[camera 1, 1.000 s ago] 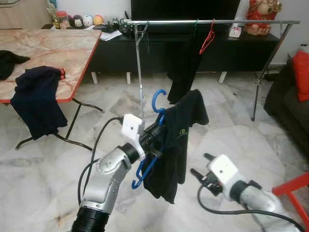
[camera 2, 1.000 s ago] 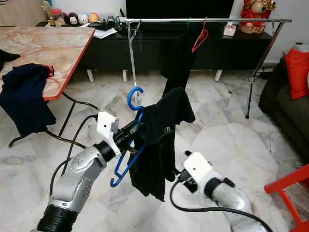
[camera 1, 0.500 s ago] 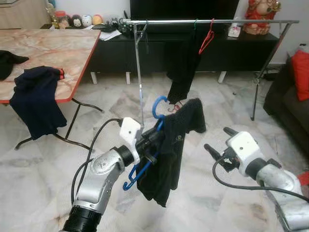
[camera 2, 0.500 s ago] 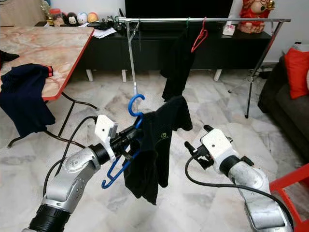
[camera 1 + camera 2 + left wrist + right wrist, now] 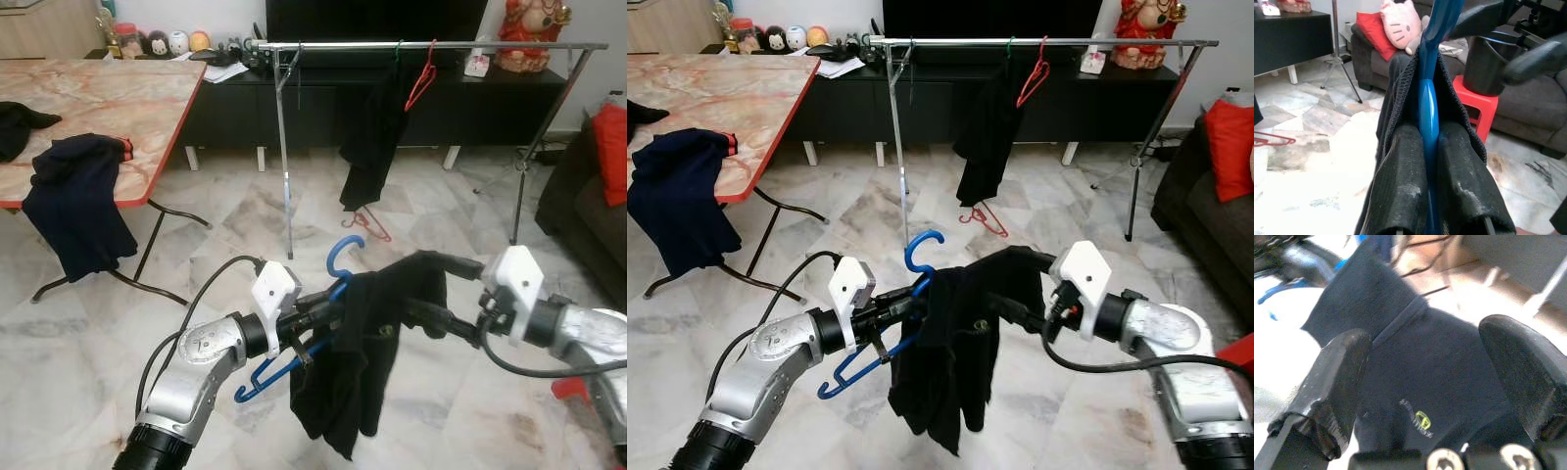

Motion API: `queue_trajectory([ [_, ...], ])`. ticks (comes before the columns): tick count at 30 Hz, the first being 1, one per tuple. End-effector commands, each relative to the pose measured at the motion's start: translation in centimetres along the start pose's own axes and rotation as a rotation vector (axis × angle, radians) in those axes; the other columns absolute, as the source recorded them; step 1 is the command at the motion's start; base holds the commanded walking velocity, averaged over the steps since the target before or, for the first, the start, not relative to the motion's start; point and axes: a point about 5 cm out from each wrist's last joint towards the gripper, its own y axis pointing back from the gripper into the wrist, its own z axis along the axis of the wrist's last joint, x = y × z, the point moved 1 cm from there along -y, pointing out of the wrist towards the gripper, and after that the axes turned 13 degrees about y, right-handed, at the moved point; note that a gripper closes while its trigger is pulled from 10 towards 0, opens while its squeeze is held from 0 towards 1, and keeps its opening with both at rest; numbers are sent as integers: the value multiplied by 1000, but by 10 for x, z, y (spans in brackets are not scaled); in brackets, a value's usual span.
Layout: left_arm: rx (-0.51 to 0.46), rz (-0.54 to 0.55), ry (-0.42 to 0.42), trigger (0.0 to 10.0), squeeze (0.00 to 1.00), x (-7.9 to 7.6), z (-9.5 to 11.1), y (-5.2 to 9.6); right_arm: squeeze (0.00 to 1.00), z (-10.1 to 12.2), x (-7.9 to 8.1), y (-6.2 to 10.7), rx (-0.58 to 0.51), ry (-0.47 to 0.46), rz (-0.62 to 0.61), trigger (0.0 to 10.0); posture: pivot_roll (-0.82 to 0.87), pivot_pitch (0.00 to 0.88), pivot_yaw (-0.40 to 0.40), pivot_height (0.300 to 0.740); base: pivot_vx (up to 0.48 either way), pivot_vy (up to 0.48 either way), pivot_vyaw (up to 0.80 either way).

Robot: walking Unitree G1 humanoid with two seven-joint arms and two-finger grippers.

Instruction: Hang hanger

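My left gripper (image 5: 312,318) reaches forward, fingers clamped on the blue hanger (image 5: 294,338); my right gripper (image 5: 441,294), fingers spread, straddles its black shirt (image 5: 367,348), whose small logo is unreadable.

Black garment (image 5: 1420,396) logo — lettering perhaps there, unreadable

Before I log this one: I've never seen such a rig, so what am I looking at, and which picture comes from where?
It is a humanoid robot with two silver arms. The two wide pictures come from its head, looking down; the close-ups come from cameras on each wrist. The left gripper is shut on a blue hanger with a black shirt draped over it. The right gripper reaches into the shirt with its fingers spread on either side of the cloth. Ahead stands a metal clothes rail with a dark garment and a red hanger. A table at the left carries more dark clothes.
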Motion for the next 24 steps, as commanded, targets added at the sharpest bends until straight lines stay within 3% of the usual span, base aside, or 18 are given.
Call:
queue_trajectory([
  [1, -21, -37, -32, 10000, 0, -5, 9, -2, 0, -3, 1, 5, 13, -1, 54, 10000, -120, 0, -43, 740, 0, 0, 0],
  [5, 27, -95, -56, 10000, 0, -7, 7, 1, 0, -11, -2, 14, 83, 16, 147, 10000, -119, 0, -43, 740, 0, 0, 0],
  [8, 48, -120, -69, 10000, 0, -9, 5, 3, 0, -9, -5, 17, 78, 27, 175, 10000, -118, 0, -45, 740, 0, 0, 0],
  [14, 90, -188, -69, 10000, 0, -12, 0, 3, 0, 5, -12, 13, 37, 41, 238, 10000, -119, 0, -51, 740, 0, 0, 0],
  [17, 120, -233, -64, 10000, 0, -15, -3, 1, 0, 12, -7, 8, -2, 49, 340, 10000, -121, 0, -63, 740, 0, 0, 0],
  [24, 129, -314, -83, 10000, 0, -25, 0, -2, 0, 7, 1, -1, 22, 54, 458, 10000, -114, 0, -80, 740, 0, 0, 0],
])
